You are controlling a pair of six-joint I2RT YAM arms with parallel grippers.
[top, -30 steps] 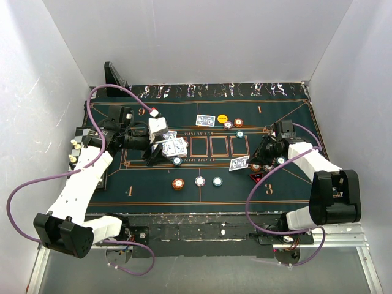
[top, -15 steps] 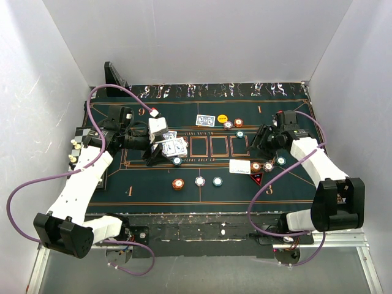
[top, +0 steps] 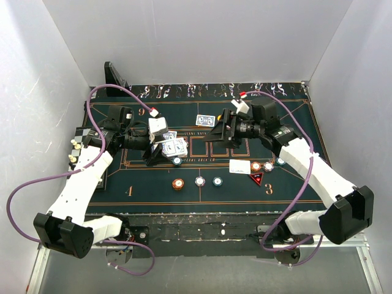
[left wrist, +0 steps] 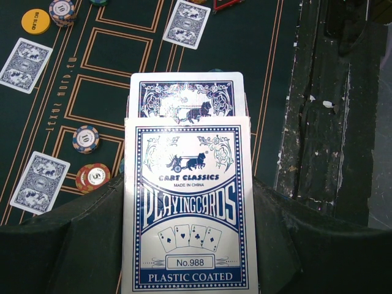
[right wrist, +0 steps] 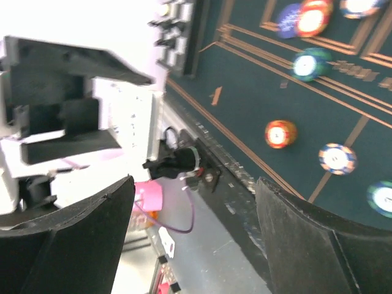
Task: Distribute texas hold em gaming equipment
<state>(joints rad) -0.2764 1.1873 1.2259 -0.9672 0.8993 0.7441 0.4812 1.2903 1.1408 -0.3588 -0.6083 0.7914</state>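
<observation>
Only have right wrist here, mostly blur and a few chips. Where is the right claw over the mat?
Observer: Top view puts the right claw open above the centre boxes of the mat, next to a blue-backed card.
Operator: Left side?
Observer: Left claw is shut on a pack of playing cards, held above the mat.
Operator: Anything laid on the right side?
Observer: One blue-backed card lies flat, just left of an orange chip, with the red triangular marker on the near side of that chip.
</observation>
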